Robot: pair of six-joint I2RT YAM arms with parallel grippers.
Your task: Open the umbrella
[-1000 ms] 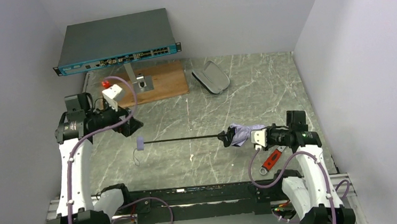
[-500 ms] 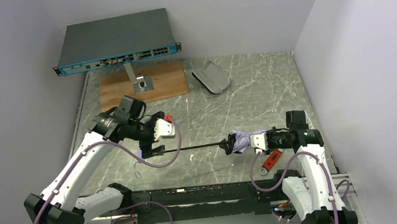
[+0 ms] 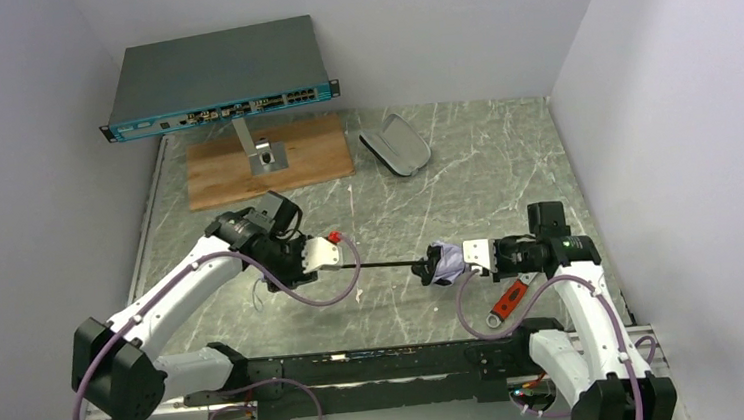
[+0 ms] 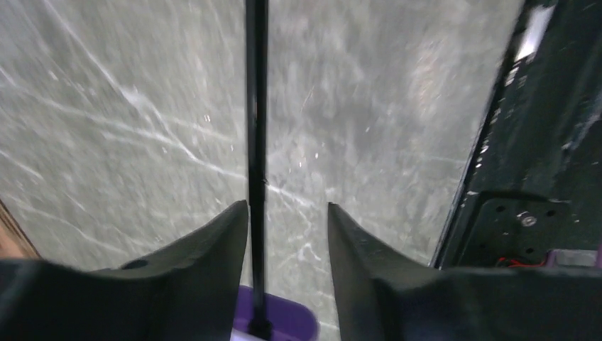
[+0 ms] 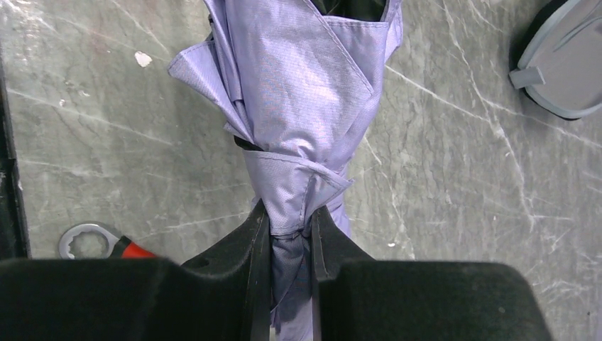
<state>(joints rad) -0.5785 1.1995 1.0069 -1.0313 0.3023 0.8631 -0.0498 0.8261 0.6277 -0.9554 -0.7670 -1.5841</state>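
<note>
A: From above, where is the umbrella [image 3: 440, 263]?

B: It lies crosswise over the middle of the table [image 3: 504, 159], nearer the near edge. Its thin black shaft runs level from the left gripper [image 3: 332, 263] to the folded canopy, which sits in the right gripper [image 3: 457, 260].

A: Anything else?

B: A grey pouch [image 3: 395, 146] lies near the far edge and a red wrench [image 3: 509, 302] toward the near right corner. A network switch [image 3: 217, 77] is on a stand over a wooden board [image 3: 313, 154] at the far left corner.

A: The left wrist view?

B: The left gripper [image 4: 287, 206] stands half wide. Its fingers [image 4: 213, 256] are astride the umbrella [image 4: 255, 106] shaft, and table shows beside the shaft. The lavender handle lies low between them.

A: And the right wrist?

B: The right gripper [image 5: 287, 209] is narrow, pinching the umbrella [image 5: 298, 85] by its bunched lavender cloth. The wrench [image 5: 99, 243] lies on one side, the pouch [image 5: 568, 64] in the upper corner.
</note>
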